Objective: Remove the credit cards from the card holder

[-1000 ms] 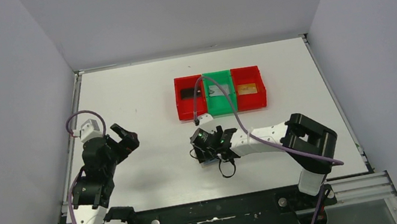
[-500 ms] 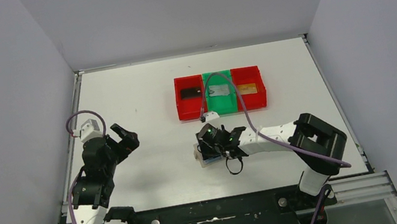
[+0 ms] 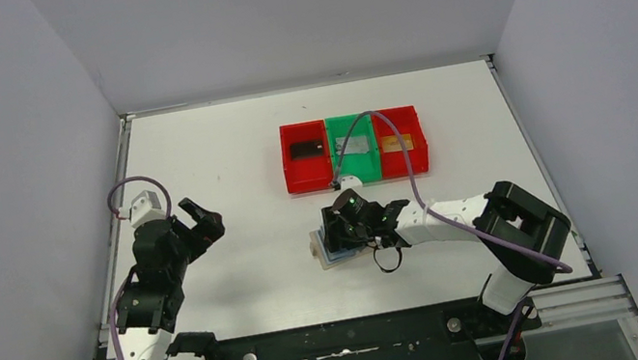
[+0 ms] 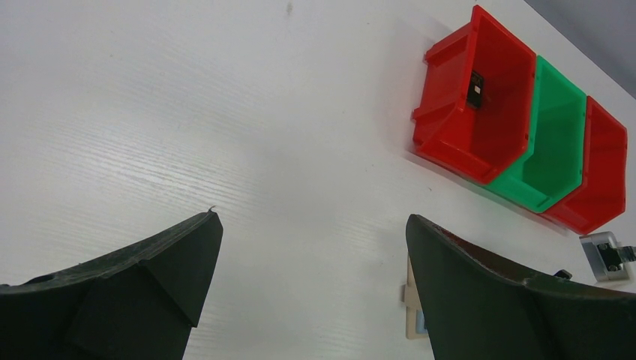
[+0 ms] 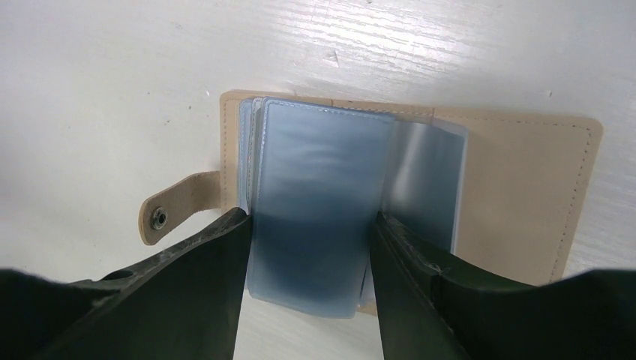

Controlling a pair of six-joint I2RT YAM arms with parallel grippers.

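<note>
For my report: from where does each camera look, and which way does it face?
Top external: above and behind the arms, looking down on the table; both arms show.
Left wrist: on the left arm, looking across the table towards the bins; left fingers show, wide apart.
Right wrist: on the right arm, looking down on the open card holder; right fingers flank its blue sleeves.
Shared: top external and left wrist both show the bins and the black card.
</note>
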